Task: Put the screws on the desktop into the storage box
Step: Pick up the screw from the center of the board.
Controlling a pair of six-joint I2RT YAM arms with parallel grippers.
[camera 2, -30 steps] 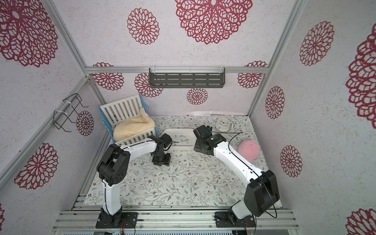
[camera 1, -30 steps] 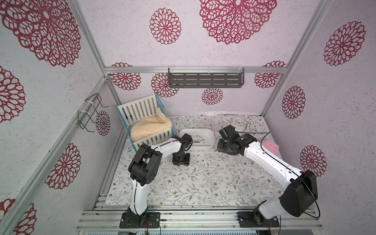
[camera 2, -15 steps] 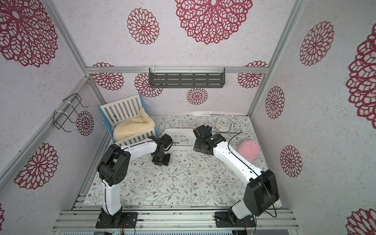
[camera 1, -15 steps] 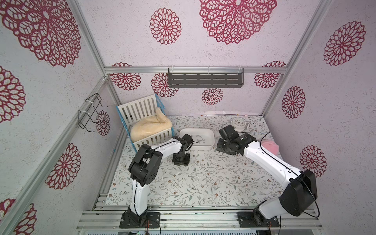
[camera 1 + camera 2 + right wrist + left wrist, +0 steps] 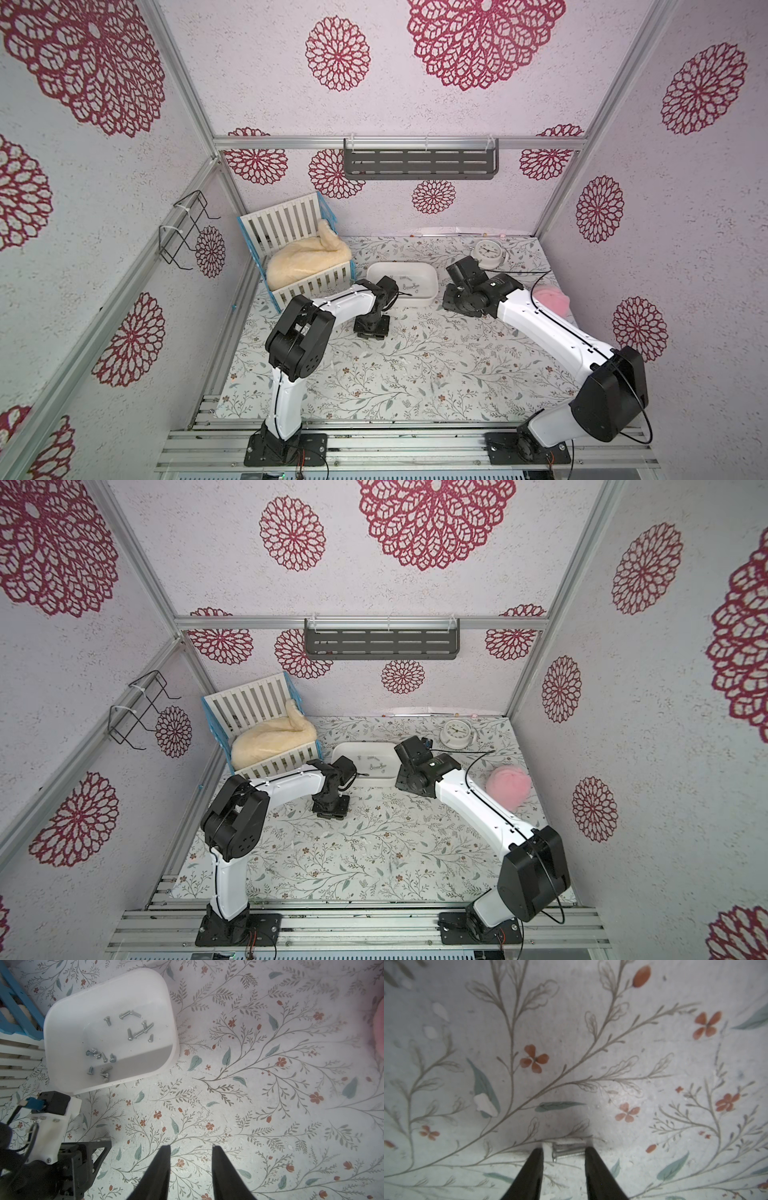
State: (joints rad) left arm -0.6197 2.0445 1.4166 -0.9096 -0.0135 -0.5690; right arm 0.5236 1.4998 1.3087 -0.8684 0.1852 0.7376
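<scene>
Through the left wrist camera I see the left end effector (image 5: 563,1149) down at the white worktop printed with grey-green vines and small red-brown flowers (image 5: 571,1022), its two black fingers (image 5: 533,1165) standing partly apart. Between their tips lie what look like two small silver metal screws (image 5: 568,1152), side by side and crosswise to the fingers, heads toward one finger and shaft ends reaching almost to the other. I cannot tell whether the fingers press on the pair or merely bracket it. In a top view this end effector points straight down at the worktop, just in front of the shallow white plastic storage box with rounded corners (image 5: 430,275). The right end effector (image 5: 191,1148) hangs above bare worktop near the box, its fingers also partly apart, with nothing between them and touching nothing. My right wrist camera shows many more loose screws scattered across the floor of the box, which stands just beside a white slatted crib with blue edges (image 5: 18,1059).
</scene>
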